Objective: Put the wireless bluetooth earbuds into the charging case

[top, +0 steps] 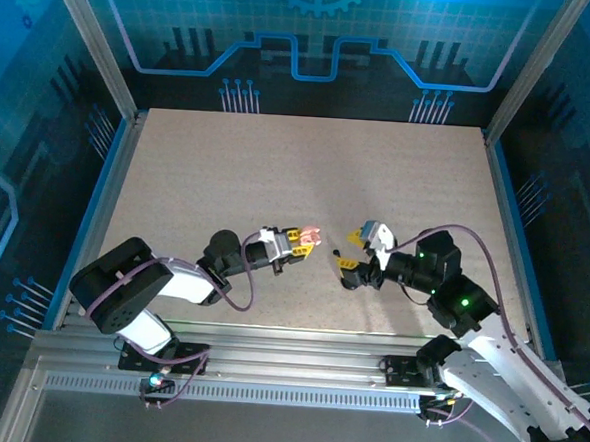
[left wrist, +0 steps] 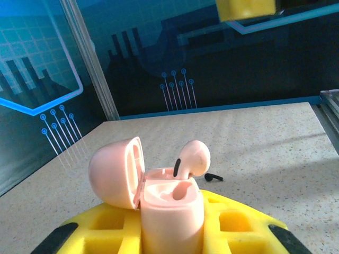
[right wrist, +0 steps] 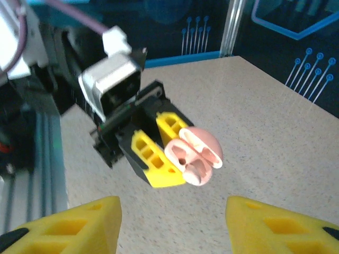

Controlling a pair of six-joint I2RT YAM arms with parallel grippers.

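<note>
Pink charging case (left wrist: pixel 172 211) is clamped between the yellow fingers of my left gripper (top: pixel 302 239), about mid-table (top: pixel 278 170) in the gap between my two arms. Lid (left wrist: pixel 116 172) is flipped fully open to one side. One pale pink earbud (left wrist: pixel 193 159) stands in the socket farther from my left gripper. Its stem is partly in, its head sits well above the rim and it leans a little, so I judge it dropped in but not seated. The socket next to it looks empty. A small black piece (left wrist: pixel 213 177) lies on the table beyond the case. It's probably one of the black earbuds, but too small to be sure. My right gripper (right wrist: pixel 172 227) faces the case from just across, near but not touching, with its fingers part open and nothing between them. Step in hand, as I read it: finishing the first pink bud. Next move should be for the right arm to come over the bud's head and push it down along the socket line. That wants one fingertip or closed fingers, light force, and the left side gripping firmly so the case doesn't roll. Main risk is a sideways nudge that tips the bud out or twists the case in the grip. Once that bud sits flush, the second pink bud goes into the free socket.
</note>
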